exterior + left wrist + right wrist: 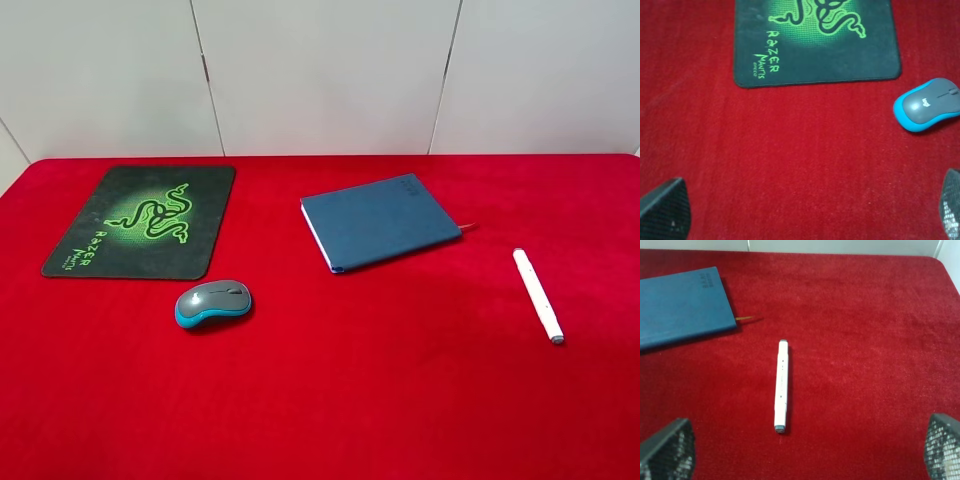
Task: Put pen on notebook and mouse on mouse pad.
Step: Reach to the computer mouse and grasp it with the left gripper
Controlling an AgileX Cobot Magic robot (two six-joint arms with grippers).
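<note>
The pen is found lying flat on the red table cloth, ahead of the right gripper and roughly midway between its two fingers. These fingers are held wide apart and nothing is touched by them. The notebook is noted further ahead and outside the line of one finger, closed, with its ribbon bookmark protruding toward the pen. Pen and notebook are well apart.

The mouse is recorded ahead of one finger of the left gripper, well off centre between the two. That gripper's fingers are likewise spread wide and nothing is held. The mouse pad is seen further ahead, between the lines of the fingers. The mouse is placed near the pad's corner but off it.

Neither arm is caught by the high camera. It is judged that no step is completed and that the approach to the first grasps is in hand.

For the next move, a move of the left gripper towards the mouse is called for. The right gripper's fingers are later to be set across the pen's slim barrel, which is aligned away from them. A sideways shift of the left gripper is required before the mouse can be straddled.
</note>
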